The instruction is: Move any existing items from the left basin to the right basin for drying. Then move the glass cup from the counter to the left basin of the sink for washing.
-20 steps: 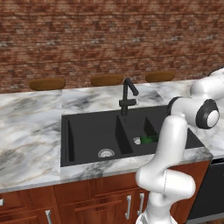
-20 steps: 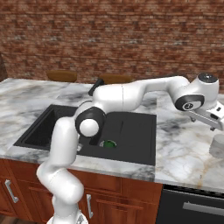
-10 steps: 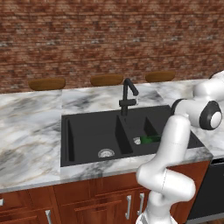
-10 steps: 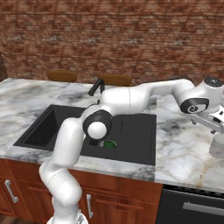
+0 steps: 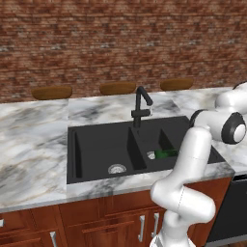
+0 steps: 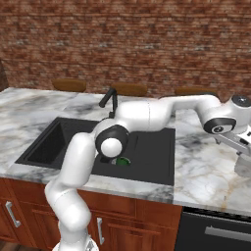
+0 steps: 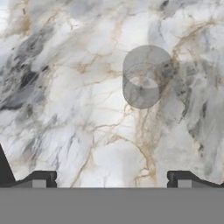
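Left base view: the small glossy dark-green item [image 5: 166, 153] lies in the narrower black right basin [image 5: 179, 140].

Right base view: the arm reaches right over the white marble counter [image 6: 206, 166].

Hand view: the gripper [image 7: 112, 178], fingers wide apart, hangs above the pale see-through glass cup [image 7: 146, 77], upright on the marble.

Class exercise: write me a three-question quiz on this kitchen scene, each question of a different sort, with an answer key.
1. True or false: the green item lies in the narrower right basin.
2. Where does the glass cup stand? A) in the wider left basin B) on the counter C) held in the gripper
3. Fill in: the gripper's jaws are ____.

Key: 1 true. 2 B. 3 open.
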Controlling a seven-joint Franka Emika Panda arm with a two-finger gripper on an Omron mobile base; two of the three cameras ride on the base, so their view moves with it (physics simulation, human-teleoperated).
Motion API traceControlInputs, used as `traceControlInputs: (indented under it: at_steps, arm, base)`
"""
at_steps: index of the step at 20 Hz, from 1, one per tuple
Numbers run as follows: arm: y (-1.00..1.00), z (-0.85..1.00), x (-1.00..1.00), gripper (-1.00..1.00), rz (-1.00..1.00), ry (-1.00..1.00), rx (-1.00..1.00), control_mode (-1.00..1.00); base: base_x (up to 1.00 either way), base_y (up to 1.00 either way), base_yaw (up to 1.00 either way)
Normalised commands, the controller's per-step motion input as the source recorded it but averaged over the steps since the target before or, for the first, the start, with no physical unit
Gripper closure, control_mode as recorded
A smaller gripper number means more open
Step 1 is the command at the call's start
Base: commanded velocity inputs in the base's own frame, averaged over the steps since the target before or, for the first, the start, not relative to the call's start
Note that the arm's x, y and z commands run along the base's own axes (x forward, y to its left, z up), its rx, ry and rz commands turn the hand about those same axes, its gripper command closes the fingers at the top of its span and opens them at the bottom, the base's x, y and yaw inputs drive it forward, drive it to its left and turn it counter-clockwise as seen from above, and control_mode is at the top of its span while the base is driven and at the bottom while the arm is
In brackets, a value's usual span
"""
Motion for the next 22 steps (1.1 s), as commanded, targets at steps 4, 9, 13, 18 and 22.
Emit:
traceControlInputs:
  at_steps: [4, 9, 13, 18, 22]
  arm:
    - [0.00, -0.14, 0.00, -1.00, 0.00, -0.03, -0.03, -1.00]
    - [0.00, -0.16, 0.00, -1.00, 0.00, -0.01, -0.03, -1.00]
    - [0.00, -0.20, 0.04, -1.00, 0.00, 0.00, -0.03, -1.00]
    - [-0.01, -0.15, 0.09, -1.00, 0.00, 0.00, -0.03, -1.00]
    - [-0.09, -0.03, 0.12, -1.00, 0.01, 0.00, 0.00, -1.00]
  base:
    - [0.00, 0.00, 0.00]
    - [0.00, 0.00, 0.00]
    - [0.00, 0.00, 0.00]
    - [0.00, 0.00, 0.00]
    - [0.00, 0.00, 0.00]
